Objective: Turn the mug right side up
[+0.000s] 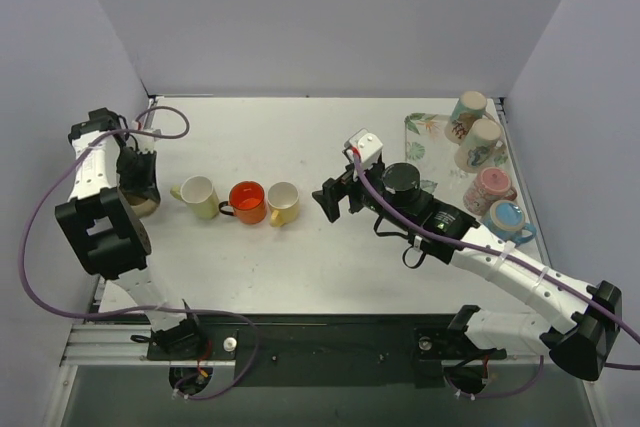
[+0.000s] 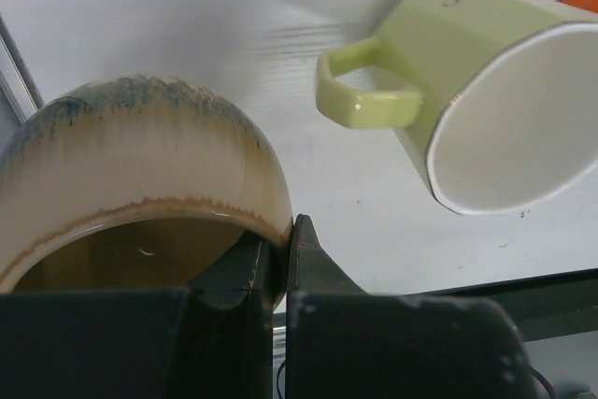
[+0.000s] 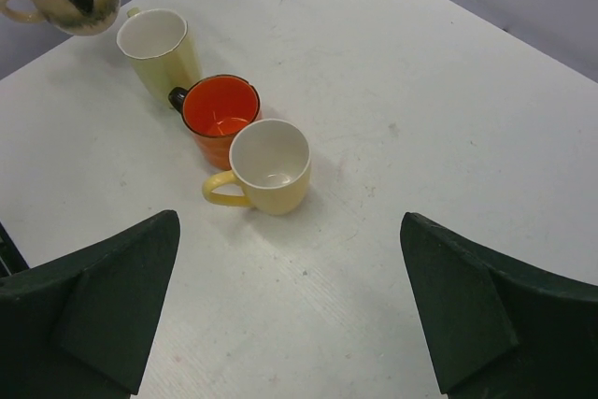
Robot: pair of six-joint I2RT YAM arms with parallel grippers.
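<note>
A beige and brown glazed mug (image 2: 140, 175) is at the table's far left, mouth up; it also shows in the top view (image 1: 141, 204) and the right wrist view (image 3: 65, 2). My left gripper (image 2: 280, 254) is shut on its rim, one finger inside and one outside. I cannot tell whether the mug rests on the table. My right gripper (image 3: 290, 310) is open and empty, hovering over bare table to the right of the yellow mug (image 3: 269, 165).
A pale green mug (image 1: 198, 195), an orange mug (image 1: 247, 201) and the yellow mug (image 1: 283, 202) stand upright in a row mid-table. Several more mugs (image 1: 480, 142) sit on a floral mat (image 1: 422, 130) at the back right. Walls close in on three sides.
</note>
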